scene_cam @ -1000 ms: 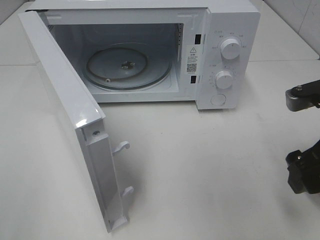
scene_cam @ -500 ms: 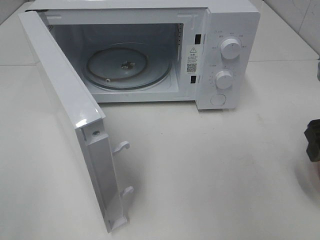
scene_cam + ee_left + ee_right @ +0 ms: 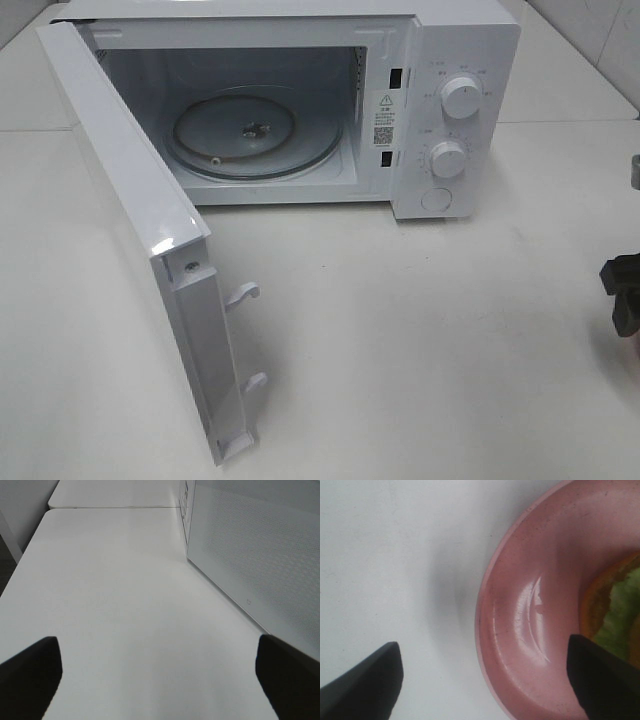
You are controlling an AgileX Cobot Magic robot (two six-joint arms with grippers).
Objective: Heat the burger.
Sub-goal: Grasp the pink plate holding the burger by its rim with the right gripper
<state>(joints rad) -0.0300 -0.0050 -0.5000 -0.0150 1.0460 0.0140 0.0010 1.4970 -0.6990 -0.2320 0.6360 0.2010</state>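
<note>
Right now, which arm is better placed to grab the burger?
The right. Its fingers stand open astride the plate rim, with the burger just beside them. The left fingers hang over bare table by the microwave door, with no burger in sight.

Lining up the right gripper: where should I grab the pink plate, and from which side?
Probably the raised rim of the plate, from above: the right gripper straddles it, one finger over the table, one over the sloping wall. The burger sits further in, clear of that pinch.
</note>
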